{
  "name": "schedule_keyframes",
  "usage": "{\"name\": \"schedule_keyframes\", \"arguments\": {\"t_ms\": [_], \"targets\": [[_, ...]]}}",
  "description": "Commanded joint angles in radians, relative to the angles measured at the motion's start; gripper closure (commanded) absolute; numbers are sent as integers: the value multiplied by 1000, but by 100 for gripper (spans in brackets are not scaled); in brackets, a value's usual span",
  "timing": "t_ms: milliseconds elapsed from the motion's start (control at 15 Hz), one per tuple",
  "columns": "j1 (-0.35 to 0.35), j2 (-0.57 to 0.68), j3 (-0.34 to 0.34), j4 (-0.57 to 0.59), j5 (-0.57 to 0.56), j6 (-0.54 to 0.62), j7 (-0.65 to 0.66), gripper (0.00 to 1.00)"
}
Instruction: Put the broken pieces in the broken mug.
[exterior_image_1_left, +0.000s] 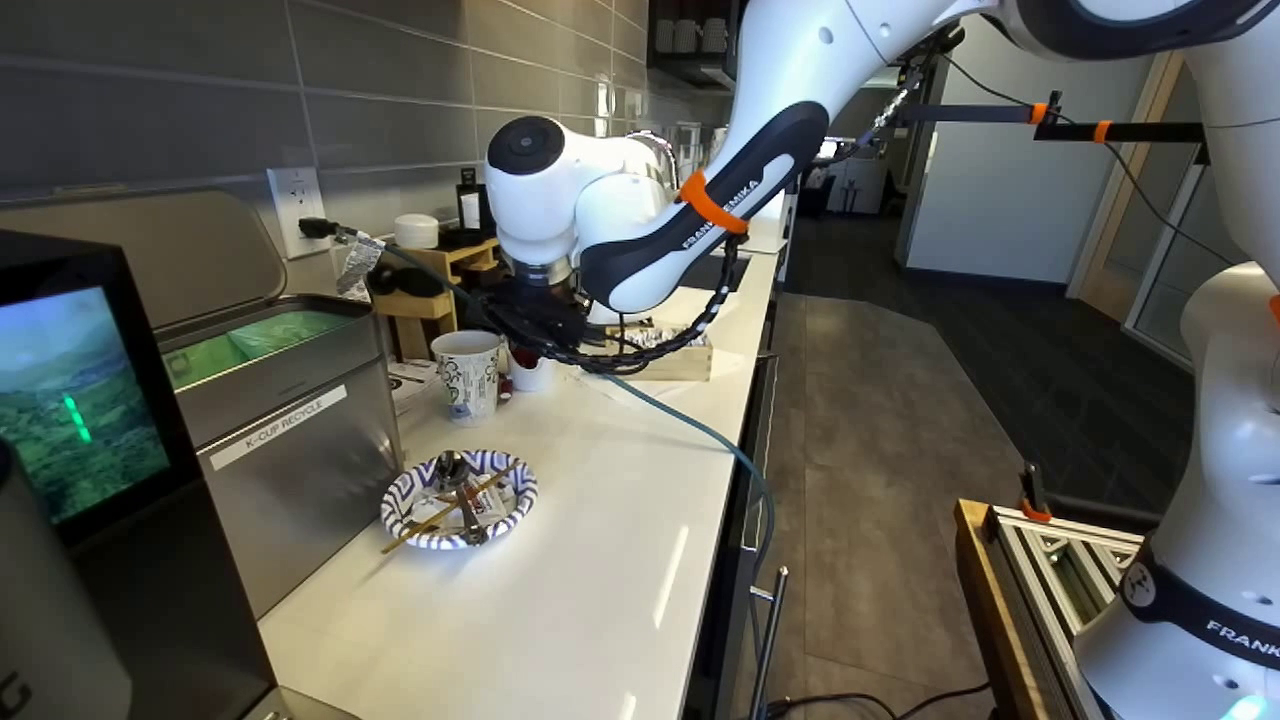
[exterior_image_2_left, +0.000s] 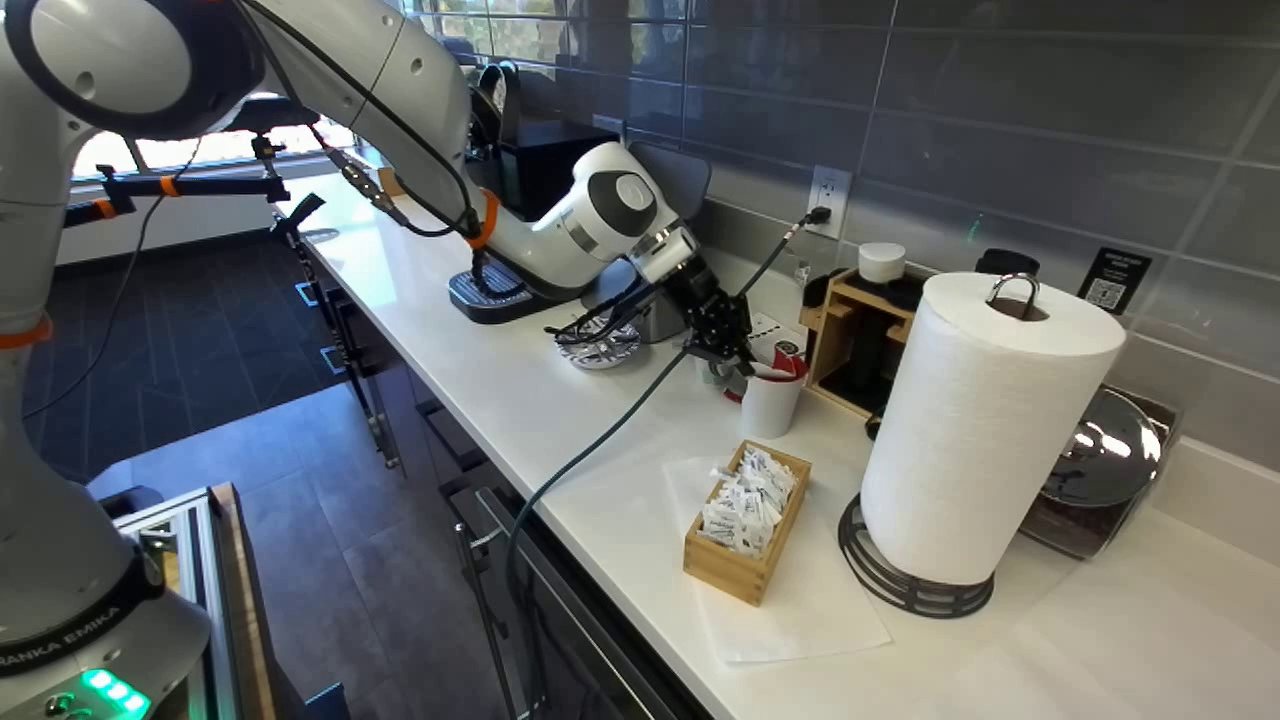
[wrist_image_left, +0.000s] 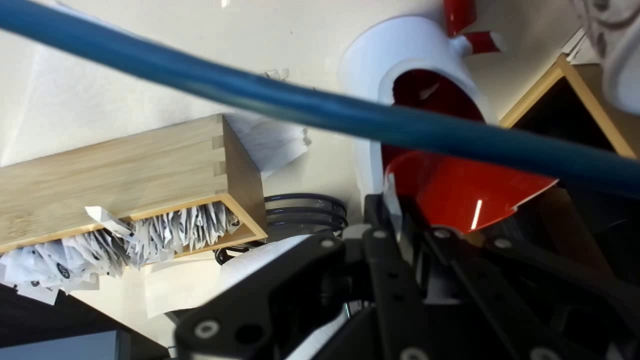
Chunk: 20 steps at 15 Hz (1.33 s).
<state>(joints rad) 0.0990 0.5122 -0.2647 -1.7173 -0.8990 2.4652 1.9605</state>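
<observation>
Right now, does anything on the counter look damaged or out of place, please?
Yes: in the wrist view, the red-lined white mug has uneven, broken edges, and a glossy red piece beside it looks broken off.

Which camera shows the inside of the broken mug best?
The wrist view: it faces into the broken mug, showing its red interior, though a blue cable crosses in front. Both exterior views show the mug smaller, mostly its white outside with some red.
</observation>
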Motion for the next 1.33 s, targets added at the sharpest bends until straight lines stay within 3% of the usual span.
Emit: {"name": "schedule_keyframes", "arguments": {"t_ms": [0, 867, 933, 1000, 1267], "targets": [[-7, 9, 15, 20, -24, -3, 52, 98], [-10, 71, 7, 108, -81, -18, 106, 98], [-9, 72, 5, 109, -87, -19, 108, 65], [-10, 72, 5, 109, -90, -20, 105, 65], [-16, 71, 6, 110, -100, -22, 106, 36]]}}
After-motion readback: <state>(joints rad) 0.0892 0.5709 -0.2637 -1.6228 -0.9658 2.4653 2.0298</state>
